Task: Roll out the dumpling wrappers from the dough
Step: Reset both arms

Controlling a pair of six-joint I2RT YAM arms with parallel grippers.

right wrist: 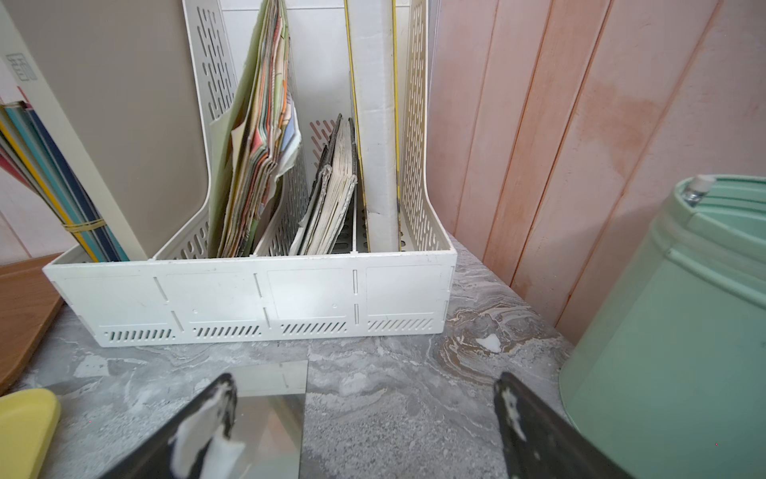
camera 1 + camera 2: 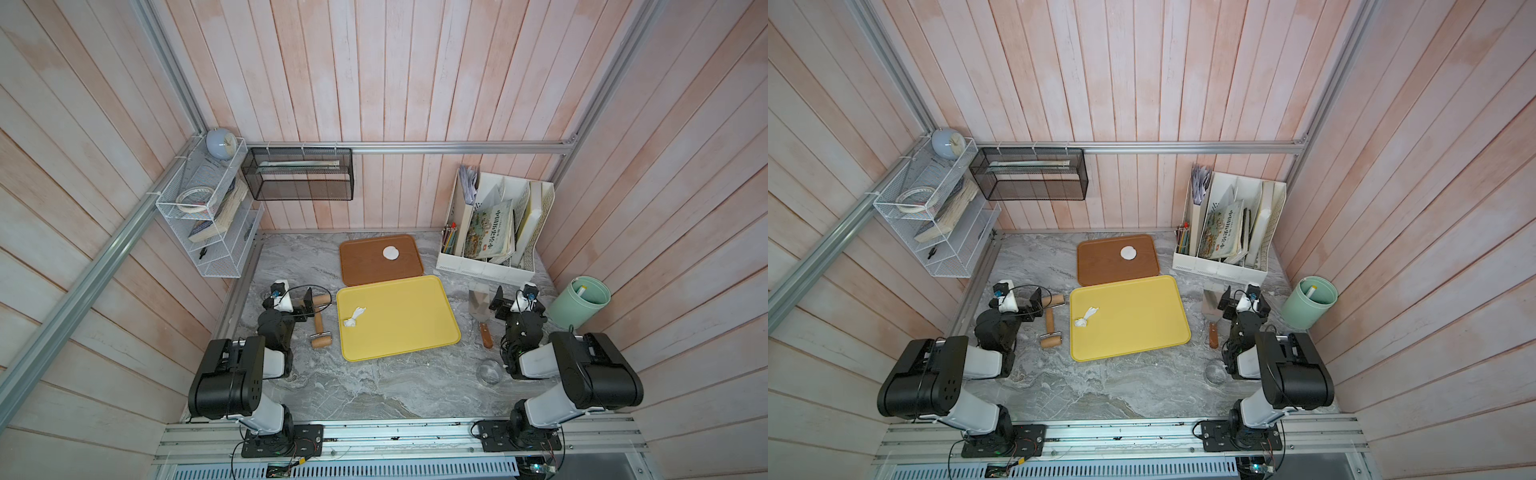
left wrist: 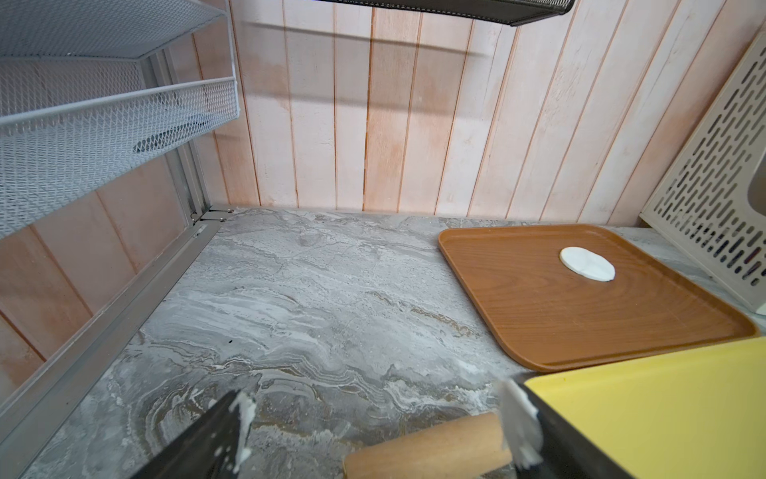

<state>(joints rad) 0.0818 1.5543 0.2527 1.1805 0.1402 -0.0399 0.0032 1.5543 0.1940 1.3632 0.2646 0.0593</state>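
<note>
We've got one round wrapper done, sitting on the brown tray; just ragged scraps on the yellow tray. Our left claw and right claw are both wide open, holding nothing.

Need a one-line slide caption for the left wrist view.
Open left tool by the wooden roller; one round wrapper rests on the brown tray.

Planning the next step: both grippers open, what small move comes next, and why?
Probably bring the open left gripper down onto the roller handle lying right beside it. One wrapper sits done on the brown tray, but the scrap on the yellow tray is crumpled, unrolled, and nothing is held.
</note>
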